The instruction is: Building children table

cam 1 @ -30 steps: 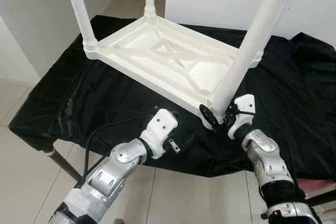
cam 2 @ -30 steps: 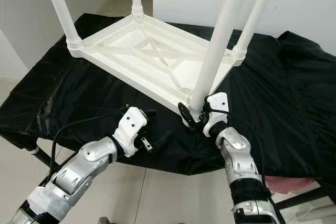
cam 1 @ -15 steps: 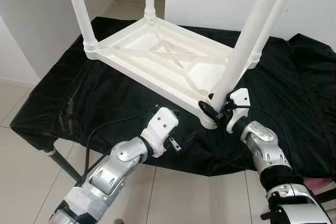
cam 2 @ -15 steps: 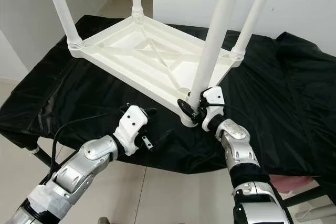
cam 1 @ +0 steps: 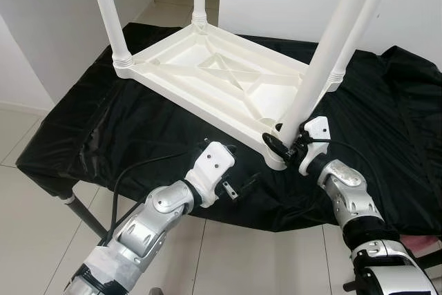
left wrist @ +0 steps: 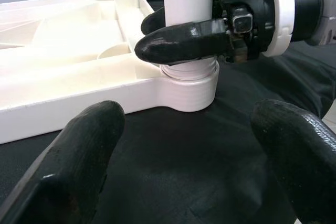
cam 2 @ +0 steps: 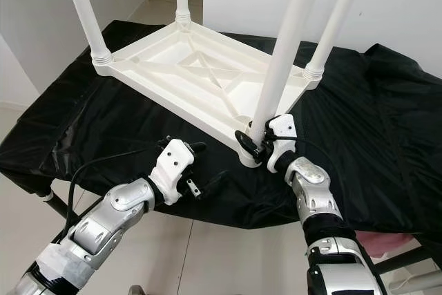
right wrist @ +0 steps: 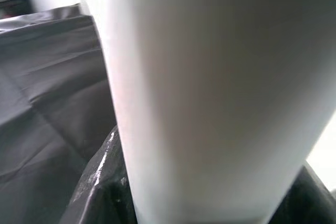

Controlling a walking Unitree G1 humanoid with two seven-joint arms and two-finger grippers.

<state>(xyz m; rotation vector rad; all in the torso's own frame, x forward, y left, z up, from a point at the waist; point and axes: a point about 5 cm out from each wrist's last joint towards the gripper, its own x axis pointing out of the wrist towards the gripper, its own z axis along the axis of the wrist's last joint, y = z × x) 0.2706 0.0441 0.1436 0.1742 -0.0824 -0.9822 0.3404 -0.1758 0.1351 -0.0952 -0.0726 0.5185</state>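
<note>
On a black-draped work surface [cam 1: 83, 122] a white plastic children's table top [cam 1: 207, 77] is laid upside down, ribbed underside upward, with four white legs rising from its corner sockets. At the near corner, the fourth leg [cam 1: 324, 53] is pinched just above its threaded collar by the right gripper [cam 1: 284, 148]; in the left wrist view one black finger [left wrist: 184, 40] is seen pressed across the tube, so the jaws are judged clamped round it. The left gripper [cam 1: 231, 186] is held low over the cloth, just short of that corner, its fingers spread and holding nothing.

The leg is probably light, hollow and stiff, with a smooth, somewhat slippery surface; whether it is fully screwed home cannot be made out. A low hold near the collar is judged best for turning, since a higher hold would lever the tube sideways in its socket.
</note>
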